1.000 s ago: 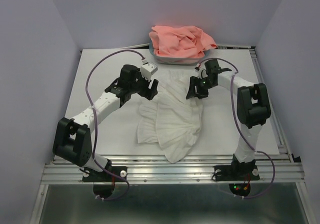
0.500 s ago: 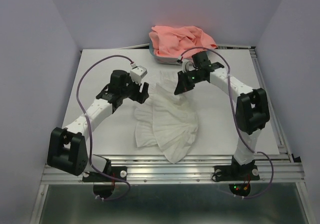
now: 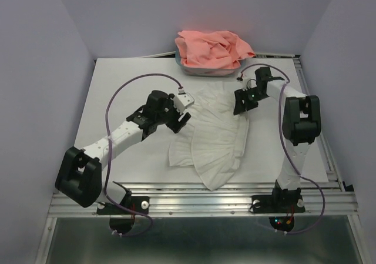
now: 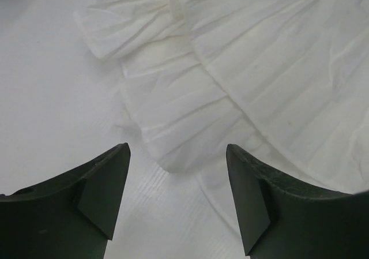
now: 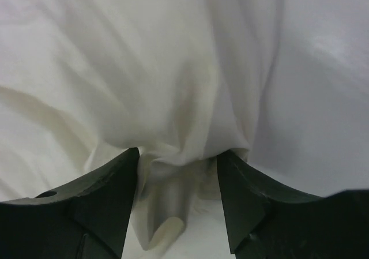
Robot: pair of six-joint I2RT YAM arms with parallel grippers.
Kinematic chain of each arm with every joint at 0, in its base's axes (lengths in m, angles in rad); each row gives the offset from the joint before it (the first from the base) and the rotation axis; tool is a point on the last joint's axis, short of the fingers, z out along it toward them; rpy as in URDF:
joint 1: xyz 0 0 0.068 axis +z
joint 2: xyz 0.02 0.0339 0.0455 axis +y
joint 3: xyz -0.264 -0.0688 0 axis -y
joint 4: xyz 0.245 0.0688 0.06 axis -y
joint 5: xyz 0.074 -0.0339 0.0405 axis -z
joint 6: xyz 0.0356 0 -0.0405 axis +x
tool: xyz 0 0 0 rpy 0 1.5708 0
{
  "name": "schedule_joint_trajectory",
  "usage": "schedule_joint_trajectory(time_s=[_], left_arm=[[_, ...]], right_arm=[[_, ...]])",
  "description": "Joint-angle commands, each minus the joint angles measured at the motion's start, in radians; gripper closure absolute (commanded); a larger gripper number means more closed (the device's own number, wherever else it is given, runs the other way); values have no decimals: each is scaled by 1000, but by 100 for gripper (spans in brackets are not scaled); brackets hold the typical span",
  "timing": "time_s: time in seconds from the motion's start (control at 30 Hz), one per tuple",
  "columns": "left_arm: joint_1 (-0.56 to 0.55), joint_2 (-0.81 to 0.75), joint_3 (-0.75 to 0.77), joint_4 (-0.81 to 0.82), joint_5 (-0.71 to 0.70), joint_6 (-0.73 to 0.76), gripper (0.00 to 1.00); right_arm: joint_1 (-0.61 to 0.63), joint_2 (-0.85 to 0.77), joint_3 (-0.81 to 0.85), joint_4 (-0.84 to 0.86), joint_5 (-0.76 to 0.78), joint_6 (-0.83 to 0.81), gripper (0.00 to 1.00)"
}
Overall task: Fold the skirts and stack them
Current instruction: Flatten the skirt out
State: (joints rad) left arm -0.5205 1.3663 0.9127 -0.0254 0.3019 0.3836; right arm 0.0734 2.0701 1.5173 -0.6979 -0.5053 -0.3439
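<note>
The white pleated skirt point(image 3: 214, 137) lies spread on the white table point(image 3: 117, 93), hem toward the near edge. My left gripper point(image 3: 179, 120) is open and empty, raised over bare table at the skirt's left edge; the left wrist view shows the gripper point(image 4: 177, 149) just short of the pleated cloth point(image 4: 259, 68). My right gripper point(image 3: 241, 106) is at the skirt's far right corner. Its jaws stand apart in the right wrist view point(image 5: 179, 152), with a bunched fold of white cloth point(image 5: 144, 68) between them. The salmon-pink skirt point(image 3: 211, 49) is heaped in the tub at the back.
The teal tub point(image 3: 202, 71) stands at the back middle of the table, mostly hidden by the pink cloth. A metal rail point(image 3: 205, 202) runs along the near edge, with both arm bases on it. Purple walls close in the sides.
The right gripper swung left and then back right, and the skirt's top shifted right and spread out. The left gripper moved slightly toward the near edge, still at the skirt's left edge.
</note>
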Motion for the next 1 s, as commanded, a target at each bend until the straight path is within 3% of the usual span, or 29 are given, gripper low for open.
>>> schedule_joint_trajectory(time_s=[0.0, 0.13, 0.3, 0.37, 0.4, 0.43, 0.47, 0.57, 0.67, 0.77, 0.9, 0.97], left_arm=[[-99, -25, -47, -2, -78, 132, 21], [-151, -44, -77, -56, -70, 219, 23], [-226, -3, -97, -116, -47, 285, 28], [-283, -1, -121, -120, -66, 326, 27], [-302, -7, -132, -122, -73, 337, 24], [-320, -27, -153, -120, -81, 343, 23], [-361, -38, -161, -120, -105, 344, 23], [-392, -68, -175, -131, -119, 334, 21], [-388, -79, -166, -125, -142, 287, 21], [-308, -70, -97, -119, -43, 230, 21], [-191, 6, 63, -128, 49, 160, 21], [-132, 78, 163, -137, 48, 130, 21]], right_arm=[[22, 68, 149, 38, 80, 29, 38], [22, 168, 273, 11, 152, 45, 38], [34, 174, 297, 3, 151, 48, 36], [43, 157, 297, 0, 154, 60, 28], [43, 147, 294, 0, 157, 63, 17], [43, 131, 293, 0, 166, 63, 16], [43, 89, 284, -2, 171, 63, 8], [43, 3, 258, -6, 194, 46, 2], [43, -108, 221, -54, 162, 23, 2], [43, -133, 221, -98, 107, 19, 3], [43, -4, 357, -127, 90, 34, 6], [43, 123, 502, -181, 47, 31, 7]])
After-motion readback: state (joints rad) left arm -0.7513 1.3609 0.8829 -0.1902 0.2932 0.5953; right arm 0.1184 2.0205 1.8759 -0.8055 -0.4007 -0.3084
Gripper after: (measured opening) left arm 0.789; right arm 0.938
